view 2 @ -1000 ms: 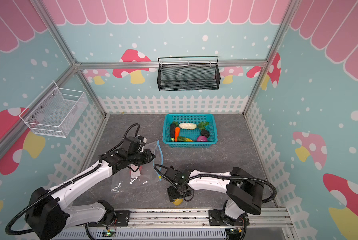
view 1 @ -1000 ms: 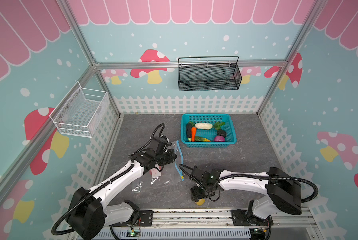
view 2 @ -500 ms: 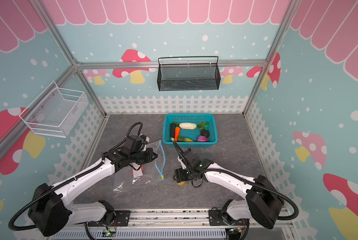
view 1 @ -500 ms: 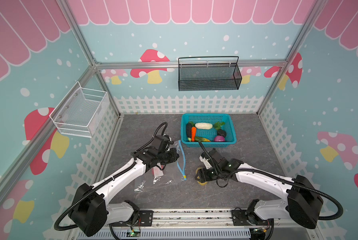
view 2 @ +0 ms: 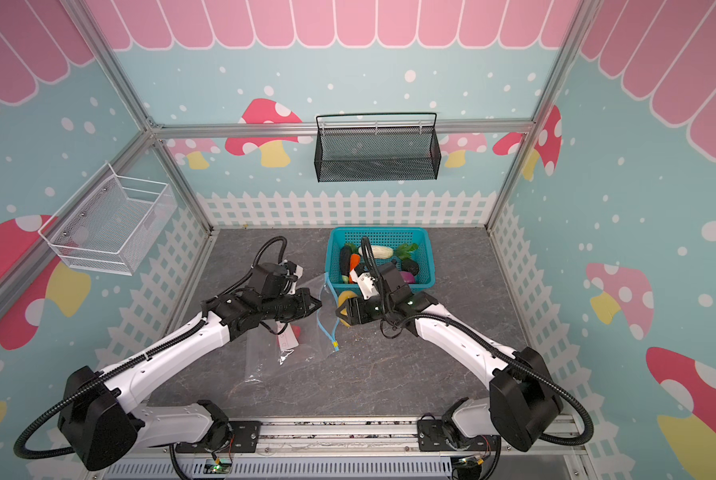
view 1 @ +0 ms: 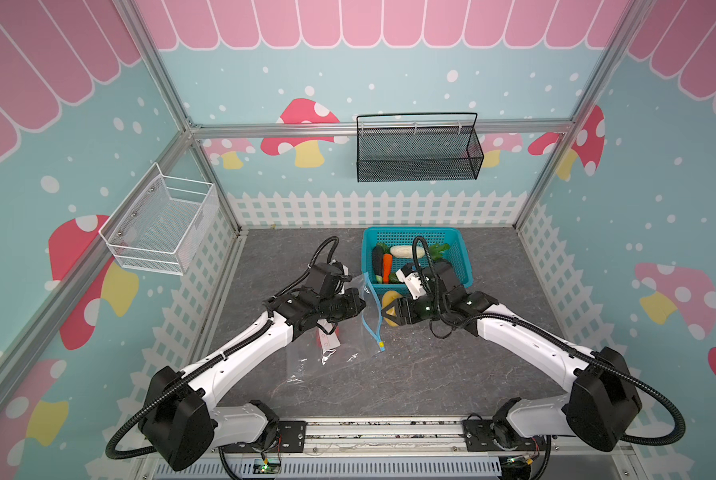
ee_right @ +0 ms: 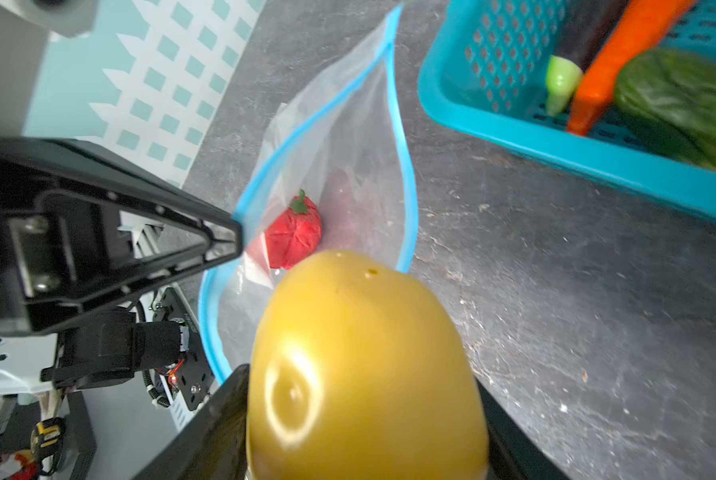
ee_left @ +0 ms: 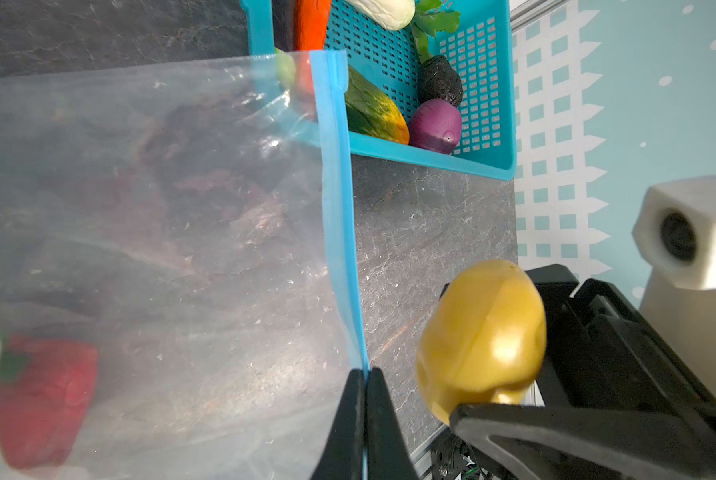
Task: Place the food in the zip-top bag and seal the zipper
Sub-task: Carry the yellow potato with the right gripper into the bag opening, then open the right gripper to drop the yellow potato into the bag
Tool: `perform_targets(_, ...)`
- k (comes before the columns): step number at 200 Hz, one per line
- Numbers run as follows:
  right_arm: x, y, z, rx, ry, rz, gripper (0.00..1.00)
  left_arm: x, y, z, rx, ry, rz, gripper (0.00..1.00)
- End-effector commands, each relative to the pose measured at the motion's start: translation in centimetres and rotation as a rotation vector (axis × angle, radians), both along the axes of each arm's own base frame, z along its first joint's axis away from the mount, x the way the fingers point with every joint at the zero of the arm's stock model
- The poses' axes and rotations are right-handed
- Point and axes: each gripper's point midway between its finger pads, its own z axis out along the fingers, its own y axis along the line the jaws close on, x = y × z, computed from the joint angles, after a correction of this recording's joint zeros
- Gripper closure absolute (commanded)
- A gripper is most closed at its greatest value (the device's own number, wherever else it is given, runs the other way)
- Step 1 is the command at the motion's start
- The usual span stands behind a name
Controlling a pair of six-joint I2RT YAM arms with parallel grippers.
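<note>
Left gripper (ee_left: 364,376) is closed, pinching the near lip of the light-blue zipper strip (ee_left: 339,208) on the clear crinkly zip-top bag (view 1: 335,353). It holds that lip up off the grey stone-look table (view 1: 431,374), so the mouth gapes. The two sides of the strip curve apart in the right wrist view (ee_right: 406,174). The rest of the bag slopes down towards the table, with its white label (view 2: 287,340) facing up. The small yellow slider tab (view 1: 382,344) sits at the strip's end nearer the robot base.

Right gripper (view 1: 385,311) is clamped on a smooth yellow toy potato (ee_right: 364,365), one finger on each side. The potato is in the air just beside the open mouth, between the bag and the teal plastic lattice basket (view 1: 464,257). It is not inside the bag. Cannot tell if it touches the strip.

One red toy pepper with a green stem (ee_right: 294,237) is already inside the bag, lying near the label.

The basket stands on the table behind the bag mouth, close to it. It holds an orange carrot (view 1: 386,266), a white radish with green leaves (view 1: 406,251), a purple onion (ee_left: 435,126), a green-yellow cucumber (ee_left: 373,110) and a dark rough-skinned piece (ee_left: 439,81).
</note>
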Motion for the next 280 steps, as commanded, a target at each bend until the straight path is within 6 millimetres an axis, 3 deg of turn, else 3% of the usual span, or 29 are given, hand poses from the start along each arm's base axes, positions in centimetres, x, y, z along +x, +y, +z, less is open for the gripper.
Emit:
perform_targets(1, 0.2, 1.7, 0.8, 0.057, -0.010, 0.081, 0.39, 0.1, -0.5, 1.1, -0.016, -0.003, -0.003, 1.00)
perform_targets(68, 0.1, 3.5, -0.9, 0.107, 0.051, 0.135, 0.46, -0.5, -0.8, 1.7, -0.024, -0.010, -0.012, 1.00)
perform_targets(127, -0.2, 3.5, -2.9, 0.050, 0.084, 0.139, 0.46, -0.7, -1.0, 2.1, -0.031, -0.015, -0.017, 1.00)
perform_targets(280, -0.9, 4.0, -5.2, 0.017, 0.159, 0.148, 0.43, -1.1, -1.3, 2.6, -0.039, -0.034, -0.033, 1.00)
